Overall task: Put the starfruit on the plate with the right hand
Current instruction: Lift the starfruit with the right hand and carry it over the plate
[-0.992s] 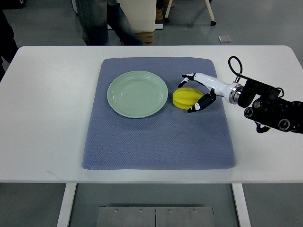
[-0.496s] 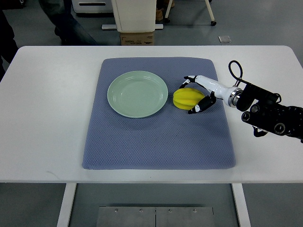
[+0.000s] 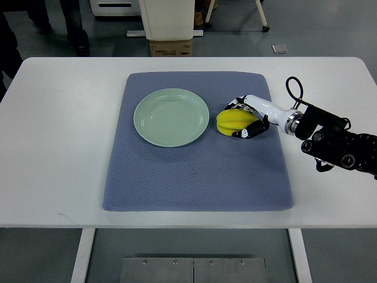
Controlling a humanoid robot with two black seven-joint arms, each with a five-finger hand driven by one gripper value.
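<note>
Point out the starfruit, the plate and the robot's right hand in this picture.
starfruit (image 3: 232, 122), top view, on its yellow ridged top.
plate (image 3: 143, 127), top view, on its pale green rim at the left.
right hand (image 3: 250, 118), top view, on the hand wrapped around the fruit's right end.

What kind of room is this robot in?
Probably a robot lab or workshop, not a kitchen. A plain white table stands on a bare grey floor, the starfruit and plate sit on a blue mat, and a cardboard box sits behind.
</note>
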